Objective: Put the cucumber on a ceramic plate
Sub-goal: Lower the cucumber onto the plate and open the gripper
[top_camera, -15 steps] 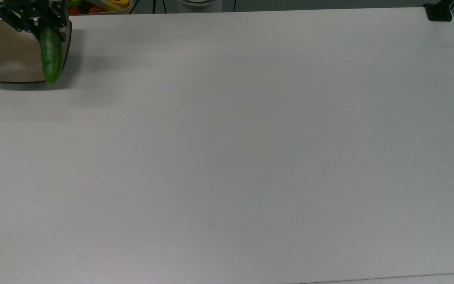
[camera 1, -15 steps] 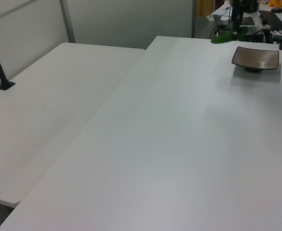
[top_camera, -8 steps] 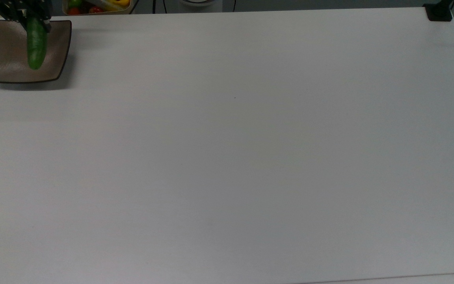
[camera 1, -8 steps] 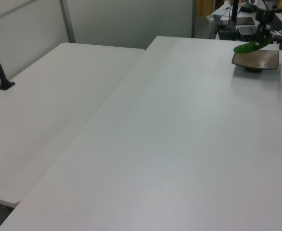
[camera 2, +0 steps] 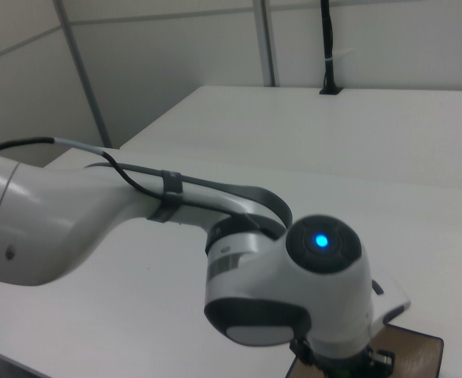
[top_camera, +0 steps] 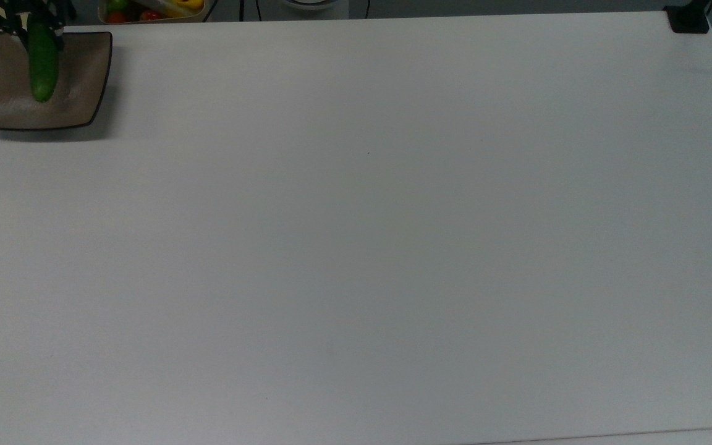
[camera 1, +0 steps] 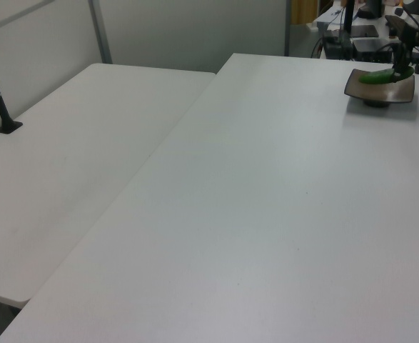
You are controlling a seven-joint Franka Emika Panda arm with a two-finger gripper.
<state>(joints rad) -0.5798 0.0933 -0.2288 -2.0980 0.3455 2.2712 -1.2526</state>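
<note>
Lighting is even and diffuse, apparently from overhead; no hard highlights on the white table point(top_camera: 368, 247). Top view reads slightly dim and grey-blue, with a mild falloff toward the corners. The plate point(top_camera: 84, 74) throws a soft shadow onto the table toward the top view's right and bottom (edges fuzzy, no sharp outline). A faint sheen shows on the plate's surface beside the cucumber point(top_camera: 42, 68).

Left view is brighter, the table point(camera 1: 266, 214) nearly washed out; far objects at the top edge look soft. Right view: the arm point(camera 2: 286, 283) is close and slightly soft, with a blue indicator light point(camera 2: 320, 241) glowing on it.
</note>
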